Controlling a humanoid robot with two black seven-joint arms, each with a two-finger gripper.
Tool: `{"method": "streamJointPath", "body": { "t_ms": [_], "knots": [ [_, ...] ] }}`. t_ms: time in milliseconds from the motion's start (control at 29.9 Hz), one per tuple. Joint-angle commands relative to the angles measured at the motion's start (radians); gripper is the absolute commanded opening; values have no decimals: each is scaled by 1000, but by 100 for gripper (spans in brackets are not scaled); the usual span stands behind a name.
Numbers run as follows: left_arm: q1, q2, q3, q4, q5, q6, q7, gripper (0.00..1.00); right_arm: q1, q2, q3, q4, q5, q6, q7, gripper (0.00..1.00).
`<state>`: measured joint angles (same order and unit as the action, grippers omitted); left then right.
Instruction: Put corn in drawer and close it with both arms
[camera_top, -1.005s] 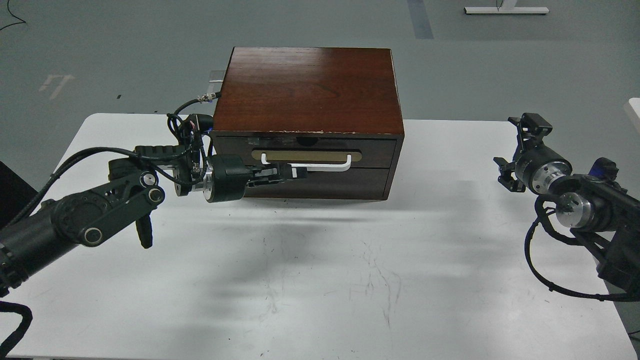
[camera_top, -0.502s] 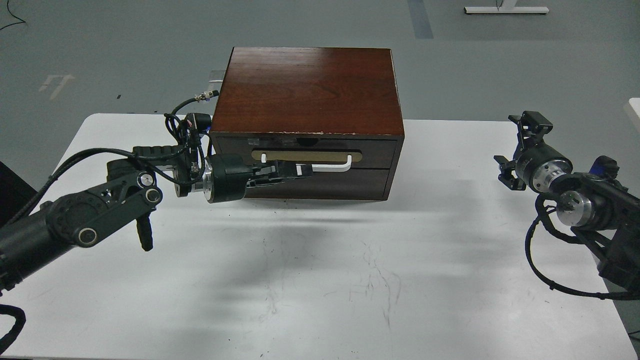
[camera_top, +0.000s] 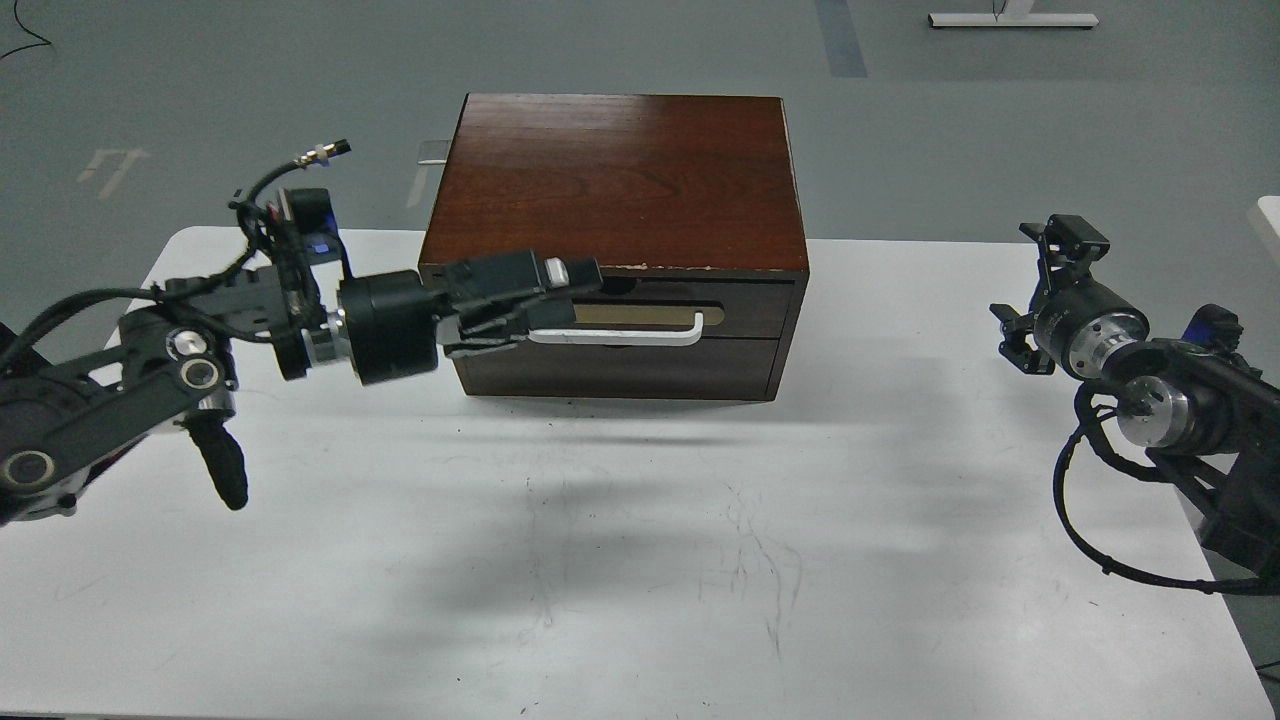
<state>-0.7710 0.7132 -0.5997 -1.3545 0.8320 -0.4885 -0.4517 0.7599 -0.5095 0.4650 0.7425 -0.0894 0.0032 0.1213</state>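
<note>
The drawer (camera_top: 745, 305) is the upper dark brown front of a wooden box, with a white bar handle (camera_top: 630, 338) on a tan plate. It sits flush with the box, closed. The corn is not in view. My left gripper (camera_top: 560, 300) reaches in from the left. Its fingers (camera_top: 520, 275) stand apart, one above the other, over the handle's left end in front of the drawer's left part, holding nothing visible. My right gripper (camera_top: 1030, 290) is open and empty above the table's far right, well away from the box.
The wooden box (camera_top: 620, 170) stands at the back middle of the white table (camera_top: 640, 560), with a plain dark panel (camera_top: 640, 372) below the drawer. The right arm's cables (camera_top: 1075, 530) hang near the table's right edge. Grey floor lies beyond.
My left arm has risen and drawn back to the left; its gripper has turned and shifted from the handle's middle to its left end. The right gripper rose slightly. The drawer stayed closed.
</note>
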Motion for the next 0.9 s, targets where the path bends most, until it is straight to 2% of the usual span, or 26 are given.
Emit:
{"method": "streamJointPath", "body": {
  "t_ms": [0, 134, 167, 201, 234, 268, 301, 402, 469, 603, 871],
  "knots": [
    [1, 5, -138, 95, -201, 0, -13, 96, 22, 5, 3, 5, 0, 1, 15, 98],
    [-17, -14, -193, 264, -312, 0, 2, 97, 41, 8, 4, 12, 0, 4, 116, 98],
    [-21, -24, -189, 320, -318, 0, 13, 97, 45, 9, 6, 15, 0, 6, 153, 98],
    [-21, -40, -189, 366, -323, 0, 42, 98, 47, 11, 9, 21, 0, 6, 185, 98],
    [-21, -40, -189, 367, -323, 0, 42, 98, 47, 11, 9, 21, 0, 6, 186, 98],
    [-13, -53, -189, 399, -338, 7, 97, 98, 47, 13, 12, 34, 2, 8, 216, 98],
    [-4, -58, -190, 432, -375, 51, 166, 98, 47, 13, 18, 53, 3, 9, 247, 98],
    [45, -67, -189, 527, -522, 81, 283, 98, 47, 14, 24, 103, 5, 58, 308, 98],
    [68, -66, -187, 535, -557, 74, 291, 98, 47, 19, 26, 106, 7, 81, 313, 98],
    [157, -67, -187, 526, -585, 0, 291, 98, 38, 46, 49, 106, 10, 141, 304, 99],
    [180, -101, -186, 526, -584, 7, 294, 98, 32, 74, 41, 112, 8, 143, 310, 100]
  ]
}}
